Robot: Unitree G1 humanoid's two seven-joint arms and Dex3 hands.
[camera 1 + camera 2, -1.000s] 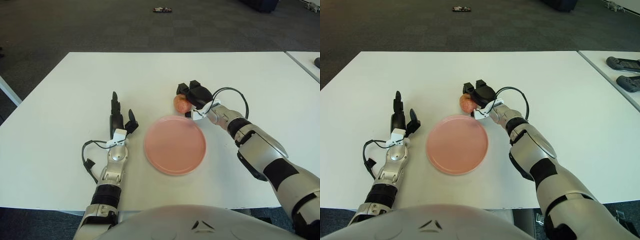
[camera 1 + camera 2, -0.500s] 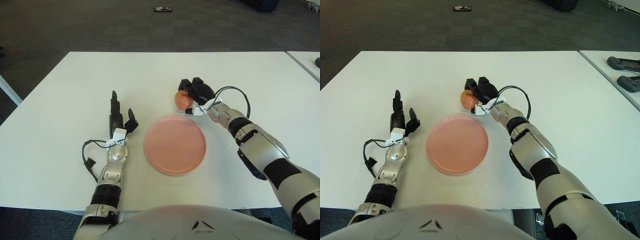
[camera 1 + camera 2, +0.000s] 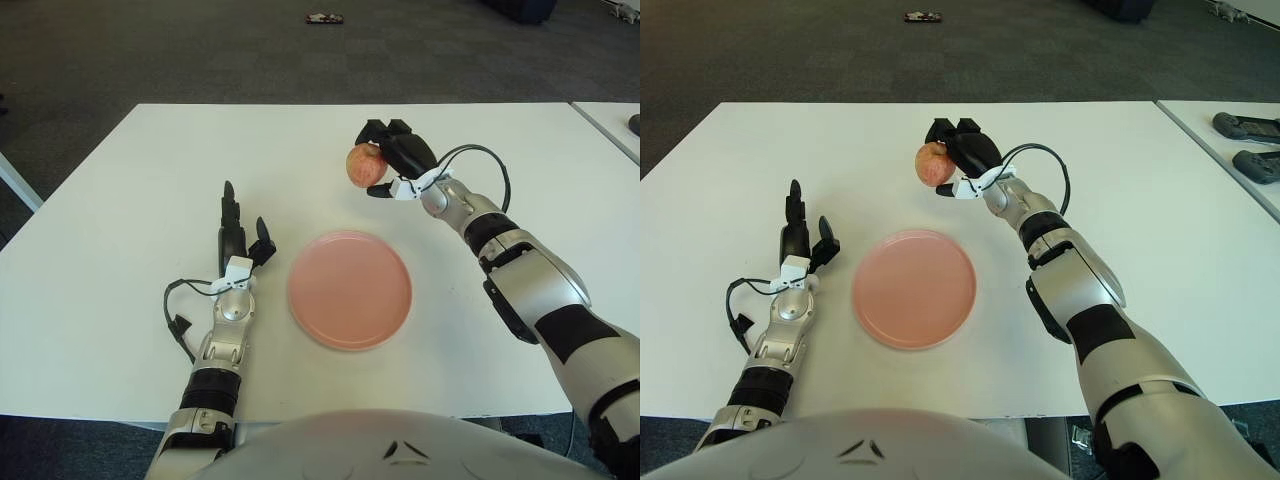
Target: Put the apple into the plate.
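White, matte tabletop (image 3: 130, 180) carried the whole scene, a smooth flat slab with straight edges; its far edge ran across the top of the view against dark grey carpeted floor (image 3: 200, 50), and its left edge slanted down toward the near corner. A second white table (image 3: 1230, 150) sat just off the right edge, a narrow gap between them, with 2 dark flat devices (image 3: 1247, 145) on it.

Right hand (image 3: 395, 160) was raised above the far-right part of the tabletop, black fingers curled around the apple (image 3: 365, 165), which was gripped on its right side and clear of the surface. Apple was round, reddish-pink with a yellowish patch, smooth skin. It was beyond the plate (image 3: 350, 288), up and slightly right of the plate's far rim, not over it.

Plate was a flat pink disc, shallow rim, matte plastic look, lying near the tabletop centre with bare white surface on all sides; open room between it and each arm.

Left hand (image 3: 238, 235) showed left of the plate, fingers stretched out straight toward the far edge, holding nothing. A black cable (image 3: 180, 315) looped beside its silver forearm. Right forearm was glossy silver and black, with a thin black cable (image 3: 480, 175) arcing over the wrist.

A small dark object (image 3: 325, 18) lay on the floor far beyond the tabletop.
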